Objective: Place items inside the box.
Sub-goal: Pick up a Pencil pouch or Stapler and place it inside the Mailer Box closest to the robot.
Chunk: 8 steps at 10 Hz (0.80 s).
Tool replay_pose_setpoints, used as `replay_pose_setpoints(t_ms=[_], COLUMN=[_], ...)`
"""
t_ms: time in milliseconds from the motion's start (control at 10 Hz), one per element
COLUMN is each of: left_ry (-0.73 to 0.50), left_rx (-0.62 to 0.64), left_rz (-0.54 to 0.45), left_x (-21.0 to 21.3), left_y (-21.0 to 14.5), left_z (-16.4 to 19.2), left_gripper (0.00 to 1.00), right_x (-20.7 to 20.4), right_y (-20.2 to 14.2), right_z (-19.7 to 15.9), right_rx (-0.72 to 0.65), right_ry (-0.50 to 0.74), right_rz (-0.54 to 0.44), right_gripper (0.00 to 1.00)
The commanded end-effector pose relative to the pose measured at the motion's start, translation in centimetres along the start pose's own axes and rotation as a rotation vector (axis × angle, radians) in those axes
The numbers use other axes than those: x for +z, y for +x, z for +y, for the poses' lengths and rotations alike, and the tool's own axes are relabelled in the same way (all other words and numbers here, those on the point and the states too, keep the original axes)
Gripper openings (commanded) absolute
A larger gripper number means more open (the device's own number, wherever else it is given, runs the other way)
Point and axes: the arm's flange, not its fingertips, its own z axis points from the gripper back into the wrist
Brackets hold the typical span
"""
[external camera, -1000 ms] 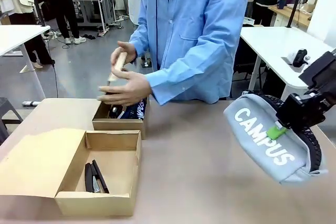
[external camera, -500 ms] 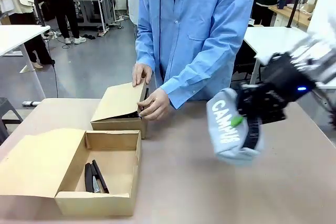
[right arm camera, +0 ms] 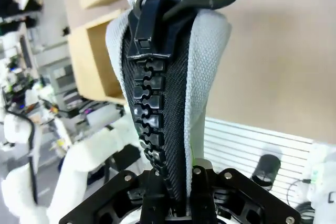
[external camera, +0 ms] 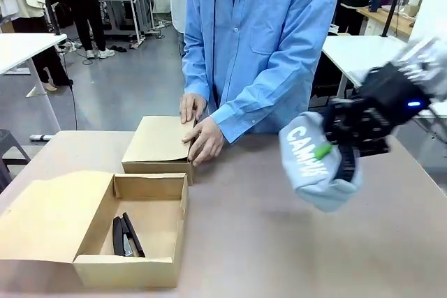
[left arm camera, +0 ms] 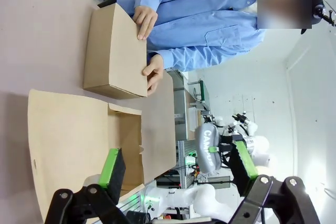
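Right hand [external camera: 323, 150]: clamped on the zip edge of the grey pencil case [external camera: 307, 169], so I carry it dangling clear of the surface [external camera: 265, 242], well right of the open box [external camera: 150, 179].
Left hand [left arm camera: 178, 165]: fingers wide, empty, near the open box.
Open box: lid folded back, one black stapler [external camera: 126, 235] inside; I judge room remains.
Person [external camera: 258, 47]: holding the smaller box [external camera: 157, 141] shut, just behind the open box.

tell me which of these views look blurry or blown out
front view: right end effector and pencil case smeared, open box sharp; left wrist view: wide-angle stretch, far wall washed out; right wrist view: zip crisp, background softer
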Motion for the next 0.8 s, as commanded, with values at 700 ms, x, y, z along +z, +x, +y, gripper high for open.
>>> replay_pose_setpoints(t_ms=[700], left_ry=[-0.021], left_rx=[-0.016], left_rz=[-0.007], left_x=[0.0], left_y=[-0.1], left_z=[0.0], left_gripper=[1.0], right_x=[-0.6], right_y=[-0.8], right_z=[0.2], right_rx=[0.107], right_ry=[0.004], right_rz=[0.062], right_gripper=[0.07])
